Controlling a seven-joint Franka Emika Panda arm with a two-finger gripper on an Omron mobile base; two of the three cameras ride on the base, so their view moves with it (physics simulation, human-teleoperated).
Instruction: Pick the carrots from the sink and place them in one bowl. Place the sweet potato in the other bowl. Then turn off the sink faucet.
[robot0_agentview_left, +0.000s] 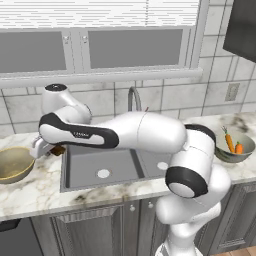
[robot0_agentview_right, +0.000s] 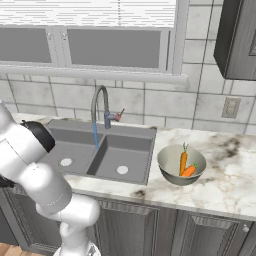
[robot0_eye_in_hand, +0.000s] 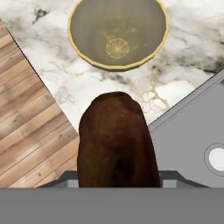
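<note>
My gripper (robot0_agentview_left: 51, 149) is shut on the sweet potato (robot0_agentview_left: 58, 149), a dark brown lump, held just above the counter at the left edge of the sink (robot0_agentview_left: 80, 172). In the hand view the sweet potato (robot0_eye_in_hand: 116, 140) hides the fingertips, and the tan-gold bowl (robot0_eye_in_hand: 118, 33) lies ahead of it, empty. That bowl (robot0_agentview_left: 14, 164) sits on the counter left of the gripper. Two carrots (robot0_agentview_right: 185, 164) lie in the grey bowl (robot0_agentview_right: 170, 170) right of the sink (robot0_agentview_right: 127, 150); the same grey bowl (robot0_agentview_left: 245, 155) shows at the right. A thin blue stream runs from the faucet (robot0_agentview_right: 99, 102).
The faucet (robot0_agentview_left: 133, 97) stands behind the arm, against the tiled wall. A round drain (robot0_agentview_left: 103, 173) marks the left basin. In the hand view the counter's edge drops to the wooden floor (robot0_eye_in_hand: 26, 131) on the left. Marble counter (robot0_agentview_right: 225, 180) stretches right of the grey bowl.
</note>
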